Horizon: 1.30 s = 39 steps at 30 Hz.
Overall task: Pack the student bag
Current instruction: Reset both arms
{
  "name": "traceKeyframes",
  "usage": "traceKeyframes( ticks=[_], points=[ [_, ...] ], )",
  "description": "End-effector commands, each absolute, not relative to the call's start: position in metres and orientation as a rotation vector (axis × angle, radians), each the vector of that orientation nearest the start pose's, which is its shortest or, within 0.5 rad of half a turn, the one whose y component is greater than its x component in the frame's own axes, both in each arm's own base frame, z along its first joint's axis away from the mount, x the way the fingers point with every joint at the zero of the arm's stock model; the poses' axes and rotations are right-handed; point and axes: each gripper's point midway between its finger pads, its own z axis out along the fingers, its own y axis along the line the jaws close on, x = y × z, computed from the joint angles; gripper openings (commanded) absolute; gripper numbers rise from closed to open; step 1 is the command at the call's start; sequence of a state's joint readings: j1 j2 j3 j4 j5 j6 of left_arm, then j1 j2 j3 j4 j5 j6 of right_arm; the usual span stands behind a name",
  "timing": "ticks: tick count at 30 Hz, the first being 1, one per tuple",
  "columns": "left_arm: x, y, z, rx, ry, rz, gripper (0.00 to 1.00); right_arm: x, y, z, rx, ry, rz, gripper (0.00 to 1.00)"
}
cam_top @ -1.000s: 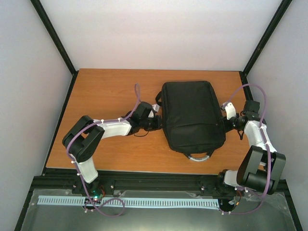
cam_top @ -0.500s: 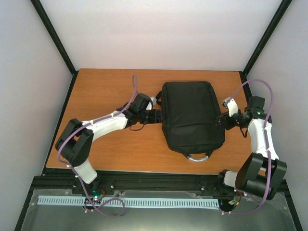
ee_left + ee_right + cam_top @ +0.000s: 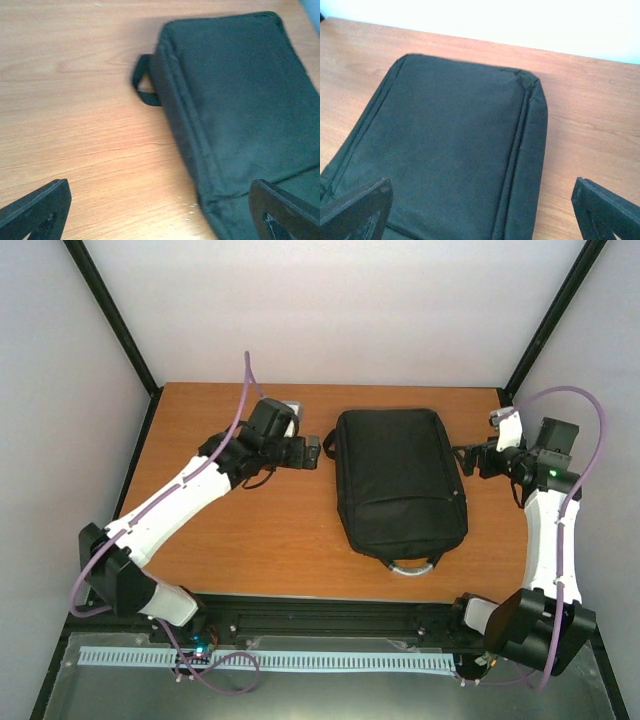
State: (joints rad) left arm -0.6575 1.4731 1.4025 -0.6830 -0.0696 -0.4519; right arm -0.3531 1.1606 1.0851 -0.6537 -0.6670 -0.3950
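The student bag [image 3: 400, 480] is a black backpack lying flat in the middle of the wooden table [image 3: 220, 540], with its grey loop handle [image 3: 412, 565] toward the near edge. My left gripper [image 3: 315, 452] hangs open just off the bag's far left corner, touching nothing. The left wrist view shows the bag's edge [image 3: 240, 110] and a black strap loop [image 3: 141, 82], with the left gripper [image 3: 160, 215] wide apart. My right gripper [image 3: 468, 458] is open beside the bag's far right edge. In the right wrist view the bag [image 3: 445, 150] fills the space below the open right gripper [image 3: 482, 215].
White enclosure walls with black corner posts [image 3: 110, 320] stand close around the table. The table's near edge meets a black rail [image 3: 320, 610] where the arm bases sit. Bare wood lies left of the bag [image 3: 200, 440] and in a narrow strip on its right [image 3: 495, 530].
Both grippers went from shut against the bag's sides to wide open. Both arms drew away from the bag, toward the far side and higher. The bag stayed in place.
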Motion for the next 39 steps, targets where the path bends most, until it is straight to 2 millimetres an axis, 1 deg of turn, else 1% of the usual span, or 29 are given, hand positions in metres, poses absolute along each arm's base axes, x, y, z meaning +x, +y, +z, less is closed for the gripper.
traceKeyframes(
  ticks=[1, 4, 6, 7, 8, 9, 10, 11, 12, 13, 17, 18, 19, 20, 21, 23, 26, 28, 30, 33, 34, 36, 39],
  points=[
    [0.337, -0.191, 0.272, 0.192, 2.337, -0.122, 1.00, 0.350, -0.021, 0.309, -0.243, 1.987, 0.304, 1.00],
    [0.338, -0.167, 0.284, 0.109, 2.273, -0.017, 1.00, 0.354, -0.035, 0.338, -0.160, 1.918, 0.219, 1.00],
    [0.341, -0.151, 0.288, 0.016, 2.207, 0.042, 1.00, 0.353, -0.041, 0.349, -0.099, 1.901, 0.198, 1.00],
    [0.342, -0.141, 0.287, -0.041, 2.174, 0.086, 1.00, 0.352, -0.042, 0.350, -0.062, 1.900, 0.206, 1.00],
    [0.344, -0.131, 0.285, -0.087, 2.135, 0.128, 1.00, 0.350, -0.042, 0.347, -0.026, 1.902, 0.226, 1.00],
    [0.345, -0.129, 0.283, -0.069, 2.115, 0.149, 1.00, 0.348, -0.041, 0.342, 0.002, 1.903, 0.253, 1.00],
    [0.344, -0.129, 0.283, -0.059, 2.096, 0.141, 1.00, 0.345, -0.038, 0.334, 0.022, 1.904, 0.281, 1.00],
    [0.341, -0.130, 0.279, -0.048, 2.088, 0.113, 1.00, 0.343, -0.037, 0.327, 0.048, 1.904, 0.301, 1.00],
    [0.339, -0.130, 0.284, -0.050, 2.059, 0.075, 1.00, 0.341, -0.037, 0.319, 0.057, 1.903, 0.304, 1.00],
    [0.337, -0.131, 0.285, -0.049, 2.038, 0.039, 1.00, 0.339, -0.036, 0.313, 0.063, 1.899, 0.302, 1.00],
    [0.333, -0.132, 0.275, -0.055, 2.055, 0.006, 1.00, 0.335, -0.037, 0.302, 0.062, 1.884, 0.280, 1.00],
    [0.331, -0.144, 0.265, 0.011, 2.118, -0.051, 0.96, 0.335, -0.037, 0.300, 0.062, 1.884, 0.284, 1.00],
    [0.328, -0.158, 0.263, 0.080, 2.163, -0.125, 0.99, 0.335, -0.037, 0.299, 0.067, 1.884, 0.286, 1.00],
    [0.326, -0.167, 0.261, 0.116, 2.187, -0.169, 1.00, 0.335, -0.037, 0.297, 0.071, 1.885, 0.286, 1.00],
    [0.327, -0.168, 0.260, 0.117, 2.188, -0.167, 1.00, 0.335, -0.037, 0.294, 0.066, 1.884, 0.281, 1.00],
    [0.332, -0.157, 0.257, 0.089, 2.166, -0.080, 1.00, 0.333, -0.038, 0.289, 0.033, 1.884, 0.243, 1.00],
    [0.335, -0.137, 0.269, 0.002, 2.120, 0.013, 1.00, 0.331, -0.042, 0.282, 0.022, 1.899, 0.197, 1.00],
    [0.335, -0.126, 0.277, -0.042, 2.078, 0.059, 1.00, 0.329, -0.036, 0.278, 0.007, 1.909, 0.234, 1.00],
    [0.334, -0.115, 0.284, -0.090, 2.041, 0.103, 1.00, 0.327, -0.030, 0.279, -0.014, 1.906, 0.268, 1.00],
    [0.331, -0.102, 0.290, -0.145, 2.006, 0.147, 1.00, 0.327, -0.029, 0.284, -0.016, 1.895, 0.274, 1.00],
    [0.330, -0.099, 0.291, -0.153, 1.998, 0.159, 1.00, 0.328, -0.029, 0.289, -0.012, 1.890, 0.270, 1.00],
    [0.329, -0.094, 0.294, -0.165, 1.987, 0.187, 1.00, 0.328, -0.029, 0.308, -0.029, 1.875, 0.257, 1.00],
    [0.329, -0.091, 0.302, -0.170, 1.972, 0.207, 1.00, 0.326, -0.033, 0.346, -0.050, 1.839, 0.197, 1.00]
  ],
)
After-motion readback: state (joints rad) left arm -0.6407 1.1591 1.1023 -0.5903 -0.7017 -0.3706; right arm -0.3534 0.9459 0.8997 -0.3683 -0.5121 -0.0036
